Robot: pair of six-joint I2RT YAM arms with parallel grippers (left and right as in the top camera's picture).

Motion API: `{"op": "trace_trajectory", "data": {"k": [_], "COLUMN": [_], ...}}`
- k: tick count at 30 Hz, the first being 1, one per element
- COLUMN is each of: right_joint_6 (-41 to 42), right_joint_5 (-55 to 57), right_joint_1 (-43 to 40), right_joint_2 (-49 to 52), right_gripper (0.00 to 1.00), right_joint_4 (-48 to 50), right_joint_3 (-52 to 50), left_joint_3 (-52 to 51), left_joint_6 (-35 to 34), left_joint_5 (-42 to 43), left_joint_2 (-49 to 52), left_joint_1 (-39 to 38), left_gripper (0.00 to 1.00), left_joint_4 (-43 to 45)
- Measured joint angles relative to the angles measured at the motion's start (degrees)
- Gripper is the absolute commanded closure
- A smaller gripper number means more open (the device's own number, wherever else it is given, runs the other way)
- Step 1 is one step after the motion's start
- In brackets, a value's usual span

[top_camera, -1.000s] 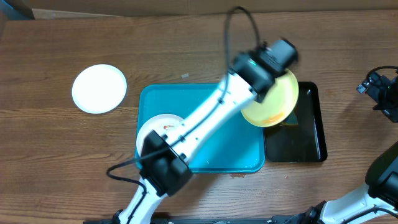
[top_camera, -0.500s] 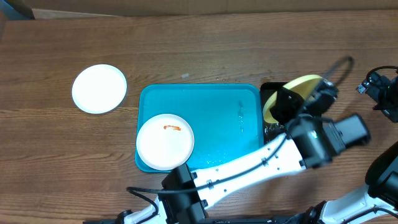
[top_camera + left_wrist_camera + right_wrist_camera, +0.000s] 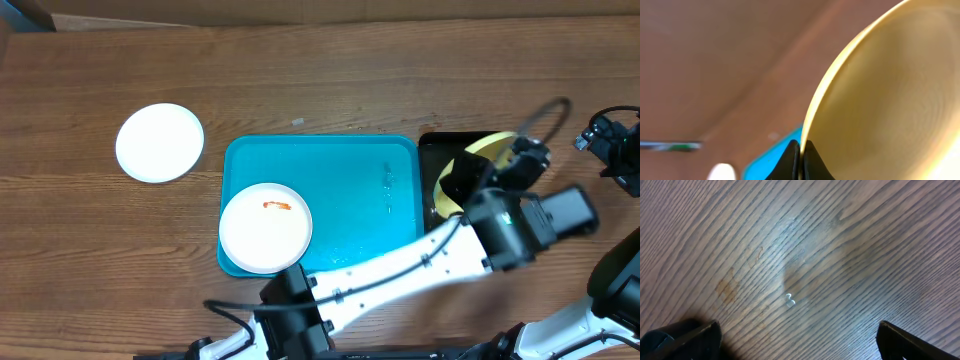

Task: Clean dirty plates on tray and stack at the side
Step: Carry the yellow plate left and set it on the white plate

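Moved: pale yellow-green round plate (image 3: pixel 487 146) — shifted slightly further over narrow black tray (image 3: pixel 431 160).
Left tool (image 3: pixel 800 160): pinching its rim.
Advice: keep grip firm.

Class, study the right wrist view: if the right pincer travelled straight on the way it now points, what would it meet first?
The bare wooden table. The right pincer is open and faces the wood with nothing in between, though how far off the surface lies is unclear.
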Motion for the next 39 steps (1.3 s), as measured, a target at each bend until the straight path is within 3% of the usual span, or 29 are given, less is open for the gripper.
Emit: {"op": "trace_trajectory", "data": {"k": [9, 14, 20, 25, 29, 39], "right_joint_6": [0.0, 0.0, 0.0, 0.0, 0.0, 0.1], "right_joint_5": [0.0, 0.0, 0.0, 0.0, 0.0, 0.0], "right_joint_1": [0.0, 0.0, 0.0, 0.0, 0.0, 0.0], "right_joint_2": [0.0, 0.0, 0.0, 0.0, 0.0, 0.0], "right_gripper": [0.0, 0.0, 0.0, 0.0, 0.0, 0.0], "right_joint_4": [0.0, 0.0, -0.1, 0.0, 0.0, 0.0], "right_joint_3": [0.0, 0.0, 0.0, 0.0, 0.0, 0.0], "left_joint_3": [0.0, 0.0, 0.0, 0.1, 0.1, -0.6], "left_joint_6": [-2.8, -3.3, -4.0, -4.1, -4.3, -6.0], "left_joint_5": [34.6, 56.4, 70.9, 72.8, 66.8, 54.4], "left_joint_2": [0.0, 0.0, 0.2, 0.3, 0.3, 0.3], "left_joint_1": [17.4, 34.7, 57.0, 73.6, 84.4, 98.7], "left_gripper": [0.96, 0.96, 0.96, 0.96, 0.96, 0.96], "left_joint_4": [0.0, -2.2, -7.5, -12.5, -15.8, -15.3]}}
